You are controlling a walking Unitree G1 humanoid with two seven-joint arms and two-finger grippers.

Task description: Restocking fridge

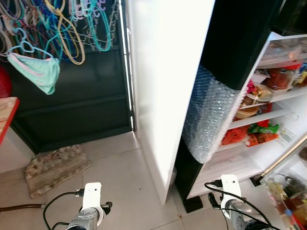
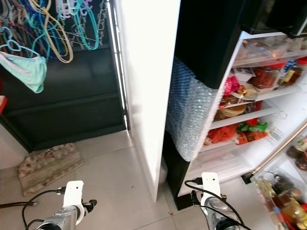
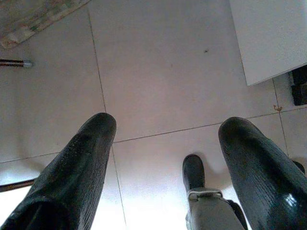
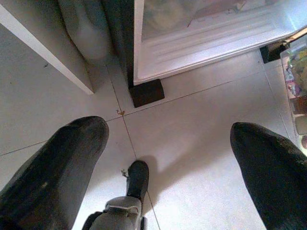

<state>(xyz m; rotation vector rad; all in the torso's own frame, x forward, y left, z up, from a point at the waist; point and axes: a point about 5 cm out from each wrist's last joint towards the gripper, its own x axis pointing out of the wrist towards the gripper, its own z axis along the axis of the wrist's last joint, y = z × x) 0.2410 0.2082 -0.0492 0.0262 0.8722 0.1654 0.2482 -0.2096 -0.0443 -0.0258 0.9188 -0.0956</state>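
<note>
While both our arms hang low over the pale tiled floor (image 3: 158, 72), we carry nothing: the left gripper (image 3: 163, 158) has its two black fingers spread wide with only tile between them, and the right gripper (image 4: 168, 158) is spread just as wide above the floor near the fridge's foot (image 4: 146, 92). Ahead and to our right the fridge (image 1: 225, 43) stands open, its white shelves (image 1: 261, 117) already holding jars and red and green packets, with bubble wrap (image 1: 208, 115) clinging to its dark side. Further left lie a worn mat (image 1: 55, 167) and, beyond it, a rack of hangers (image 1: 72, 28). We judge this the approach step — nothing to stock is in hand, so next we must find and fetch an item.
</note>
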